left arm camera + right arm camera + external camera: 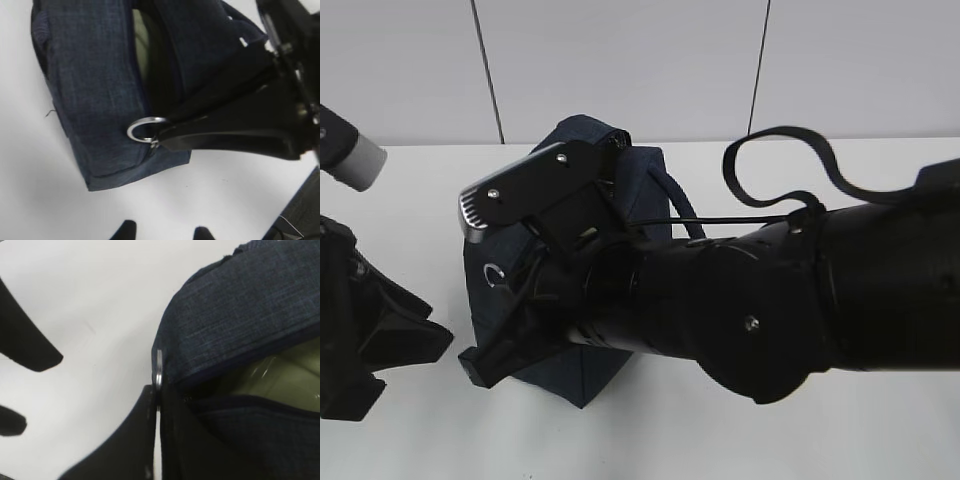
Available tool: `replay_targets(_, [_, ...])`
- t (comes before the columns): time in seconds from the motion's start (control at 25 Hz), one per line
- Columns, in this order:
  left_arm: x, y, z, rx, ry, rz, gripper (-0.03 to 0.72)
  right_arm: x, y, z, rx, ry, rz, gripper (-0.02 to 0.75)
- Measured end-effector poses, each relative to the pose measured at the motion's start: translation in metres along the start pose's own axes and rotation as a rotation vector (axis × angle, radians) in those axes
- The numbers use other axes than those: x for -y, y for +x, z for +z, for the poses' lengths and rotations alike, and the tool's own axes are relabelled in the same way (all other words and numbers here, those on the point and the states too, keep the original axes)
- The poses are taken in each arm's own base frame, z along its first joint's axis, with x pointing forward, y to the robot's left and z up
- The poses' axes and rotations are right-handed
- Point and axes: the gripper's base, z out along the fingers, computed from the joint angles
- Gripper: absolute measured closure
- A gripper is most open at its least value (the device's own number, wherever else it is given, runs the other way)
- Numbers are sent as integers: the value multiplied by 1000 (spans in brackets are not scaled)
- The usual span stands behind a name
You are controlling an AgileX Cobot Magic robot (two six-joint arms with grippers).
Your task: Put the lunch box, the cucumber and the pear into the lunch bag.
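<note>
Bag [620, 190] of dark navy fabric sat on a white table [840, 440], near the middle of the exterior view and largely hidden behind the right arm. Its top opening was parted. Through the gap in both wrist views, something pale sage green showed inside [280, 375], with a clear glossy edge; this was most likely the box, so that item looked to be already packed. No cucumber and no pear could be seen anywhere, in the bag or on the table. Whether they lay deeper in the bag could not be told, since the gap showed only a narrow strip of the interior.

The silver ring pull [144, 129] hung at the end of the zipper, at about 9 o'clock from the bag's centre in the exterior view. The right gripper [159, 405] was closed tight on that ring, its two dark fingers pressed together with the metal edge sticking up between them at 12 o'clock. Judging by this, the zipper was being worked, either to widen the mouth or to close it; the pictures did not settle which.

The left gripper [165, 234] hovered clear of the bag at about 6 o'clock from the ring in its own view, holding nothing, its two tips apart over bare table.
</note>
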Motion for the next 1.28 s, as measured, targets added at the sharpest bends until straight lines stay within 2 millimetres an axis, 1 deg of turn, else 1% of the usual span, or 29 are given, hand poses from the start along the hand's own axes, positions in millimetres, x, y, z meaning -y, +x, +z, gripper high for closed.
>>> replay_targets(0.16, [-6, -4, -3, 72, 59, -42, 473, 0, 0, 0, -3, 1, 12, 738])
replay_targets(0.32, [-29, -4, -14, 181, 106, -140, 473, 0, 0, 0, -3, 1, 18, 738])
replay_targets(0.4, [-42, -6, -17, 258, 114, -199, 473, 0, 0, 0, -3, 2, 25, 738])
replay_targets(0.44, [-46, -7, -17, 282, 112, -201, 473, 0, 0, 0, -2, 2, 28, 738])
replay_targets(0.48, [-52, -8, -14, 299, 108, -190, 473, 0, -1, -2, -1, 1, 36, 738])
replay_targets(0.6, [-56, -7, -8, 287, 103, -181, 473, 0, -1, -2, -5, -2, 36, 738])
replay_targets(0.72, [-65, -7, -1, 276, 49, -190, 473, 0, -1, -3, -7, -3, 36, 738])
replay_targets(0.88, [-71, -7, 2, 279, 12, -204, 473, 0, -1, -3, -9, -4, 37, 738])
replay_targets(0.96, [-73, -6, 5, 270, 11, -181, 473, 0, -1, -3, -9, -3, 38, 738])
replay_targets(1.16, [-71, -7, 15, 298, 65, -27, 487, 0, -1, -3, -9, -3, 39, 738])
replay_targets(1.28, [-71, -8, 17, 316, 79, 46, 496, 0, -1, -3, -9, -3, 39, 738])
